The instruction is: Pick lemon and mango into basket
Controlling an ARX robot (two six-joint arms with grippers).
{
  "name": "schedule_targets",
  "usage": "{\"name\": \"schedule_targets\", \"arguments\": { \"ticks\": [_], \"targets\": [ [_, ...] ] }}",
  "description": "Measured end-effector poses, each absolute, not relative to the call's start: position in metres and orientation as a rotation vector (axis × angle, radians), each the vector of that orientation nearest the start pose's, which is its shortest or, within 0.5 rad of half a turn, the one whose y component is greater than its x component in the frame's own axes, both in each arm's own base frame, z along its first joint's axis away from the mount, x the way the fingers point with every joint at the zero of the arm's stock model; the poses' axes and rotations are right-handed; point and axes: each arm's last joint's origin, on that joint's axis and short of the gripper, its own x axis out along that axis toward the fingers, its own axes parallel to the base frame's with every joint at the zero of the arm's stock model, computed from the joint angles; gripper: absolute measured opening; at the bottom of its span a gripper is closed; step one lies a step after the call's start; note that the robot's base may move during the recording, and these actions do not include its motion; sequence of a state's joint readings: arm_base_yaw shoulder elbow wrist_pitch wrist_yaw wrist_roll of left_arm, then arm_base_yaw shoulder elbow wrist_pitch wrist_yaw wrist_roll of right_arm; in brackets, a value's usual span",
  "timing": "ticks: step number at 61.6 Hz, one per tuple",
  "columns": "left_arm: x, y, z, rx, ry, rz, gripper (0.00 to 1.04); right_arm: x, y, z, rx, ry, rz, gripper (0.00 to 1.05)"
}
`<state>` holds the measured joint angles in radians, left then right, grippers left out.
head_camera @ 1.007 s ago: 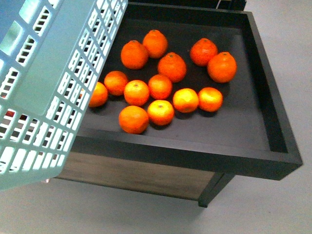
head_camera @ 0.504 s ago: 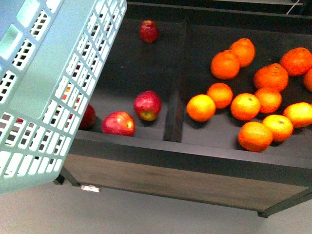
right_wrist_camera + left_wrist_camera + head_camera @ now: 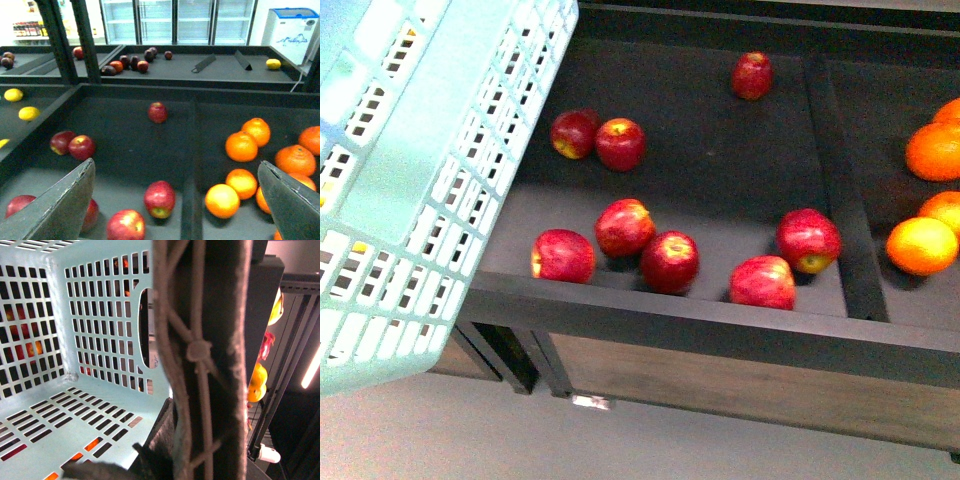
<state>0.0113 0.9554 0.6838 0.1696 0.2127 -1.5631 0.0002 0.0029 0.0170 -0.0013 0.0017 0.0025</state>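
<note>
Basket (image 3: pixel 440 150) loomed tilted at nine o'clock; left hand's grip unreadable. Right hand (image 3: pixel 176 167) hung released, empty, above apples (image 3: pixel 669 262). Lemons (image 3: pixel 28 113) lay a bin beyond, and no sure mango. Risk: the basket masks them, and the hand grabs oranges (image 3: pixel 921 245) at three o'clock instead.

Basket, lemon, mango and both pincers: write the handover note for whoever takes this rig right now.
Basket: raised and tilted at the front view's left. The part of its floor that shows is bare.
Left pincer: the left wrist view shows the brown handle close up, but not whether the jaws close on it.
Right pincer: open and empty, facing the apples.
Lemon: small yellow fruits, likely lemons, lie in the compartment beside the apples.
Mango: none identifiable.
Done: nothing loaded, as far as shows.
Left: pick the lemon, find and pick the mango, put both into the basket.
</note>
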Motion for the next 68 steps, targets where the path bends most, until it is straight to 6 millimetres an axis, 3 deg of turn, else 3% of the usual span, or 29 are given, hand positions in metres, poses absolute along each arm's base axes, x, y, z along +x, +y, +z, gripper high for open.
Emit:
{"name": "schedule_targets", "arguments": {
  "ticks": [68],
  "targets": [
    [0.2153, -0.0033, 0.3014, -1.566, 0.235, -0.077, 0.05, 0.0969, 0.0000, 0.1689, 0.003, -0.012, 0.001, 0.96]
  ]
}}
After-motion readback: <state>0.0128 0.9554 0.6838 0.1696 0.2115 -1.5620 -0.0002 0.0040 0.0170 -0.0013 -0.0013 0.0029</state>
